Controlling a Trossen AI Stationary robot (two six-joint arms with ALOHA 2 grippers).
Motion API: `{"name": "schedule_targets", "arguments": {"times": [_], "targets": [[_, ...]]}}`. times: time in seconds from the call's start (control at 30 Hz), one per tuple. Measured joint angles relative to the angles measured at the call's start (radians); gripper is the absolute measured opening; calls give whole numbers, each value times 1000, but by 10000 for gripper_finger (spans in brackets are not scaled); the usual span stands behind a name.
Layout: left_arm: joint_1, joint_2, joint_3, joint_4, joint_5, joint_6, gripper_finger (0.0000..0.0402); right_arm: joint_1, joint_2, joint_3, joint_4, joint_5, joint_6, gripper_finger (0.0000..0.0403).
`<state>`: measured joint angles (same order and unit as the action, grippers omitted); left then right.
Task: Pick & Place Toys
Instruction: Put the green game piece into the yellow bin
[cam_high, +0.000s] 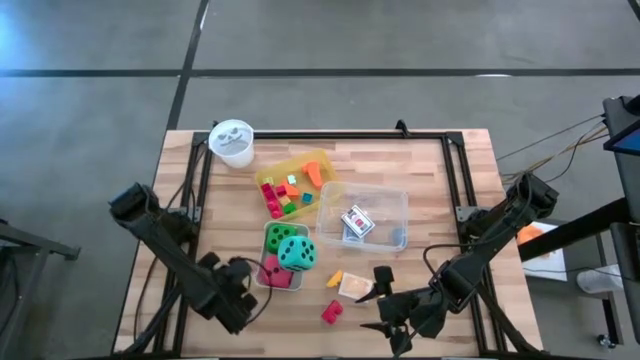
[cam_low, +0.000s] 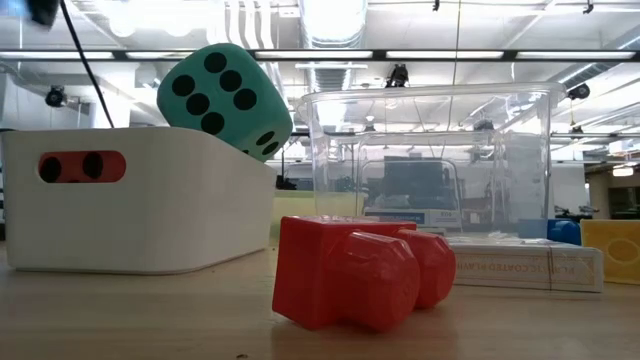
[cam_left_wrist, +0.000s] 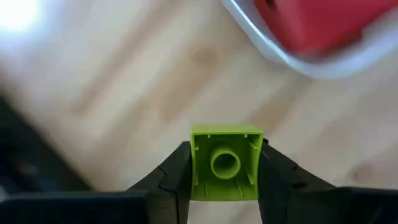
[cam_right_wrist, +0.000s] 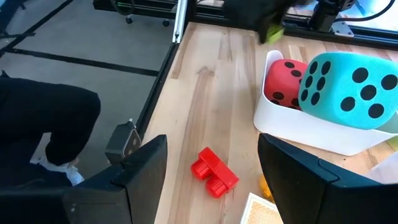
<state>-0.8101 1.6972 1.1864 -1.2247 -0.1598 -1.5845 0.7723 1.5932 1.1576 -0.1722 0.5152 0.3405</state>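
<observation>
My left gripper hangs over the table just left of the white bin, shut on a small green block. The bin holds a green die, a teal die and a red die. A red block lies on its side on the wood near the front edge. My right gripper stands open a little to the right of it, above the table, with the red block ahead of its fingers. An orange block and a card pack lie close by. My left gripper pinches the green block by two opposite side walls between its two fingers. The fingers come from above, pointing down. The block's hollow underside faces the wrist camera. The block is lifted clear of the table.
A clear plastic box at the centre holds a card pack and a blue piece. Behind it a yellow tray carries several small blocks. A white cup stands at the far left. A dark metal frame borders the table.
</observation>
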Motion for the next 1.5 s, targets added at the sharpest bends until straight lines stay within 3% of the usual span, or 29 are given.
{"name": "schedule_targets", "arguments": {"times": [0.23,0.4,0.5,0.6,0.7,0.8,0.97,1.2,1.37,1.5], "targets": [[32,-75,95,-222,-308,27,115,0,0,0,2,1,-4,246],[170,-192,65,-232,-452,107,115,-1,0,0,0,3,-44,246],[303,-255,18,-158,-455,235,115,-1,0,0,0,5,-88,246],[455,-307,-47,24,-445,467,115,-6,0,0,0,9,-127,246],[611,-339,-115,238,-331,729,115,-11,0,0,-1,10,-135,246],[736,-343,-158,379,-229,888,115,-14,0,0,-3,11,-135,246],[871,-339,-179,393,-220,1008,115,-16,0,0,-3,11,-209,246],[966,-339,-179,435,-221,1126,115,-24,0,0,-1,11,-239,246],[1009,-339,-179,484,-219,1190,115,-39,0,0,5,84,-151,246],[1071,-320,-179,594,-112,1249,115,-46,0,0,4,144,-48,246]]}}
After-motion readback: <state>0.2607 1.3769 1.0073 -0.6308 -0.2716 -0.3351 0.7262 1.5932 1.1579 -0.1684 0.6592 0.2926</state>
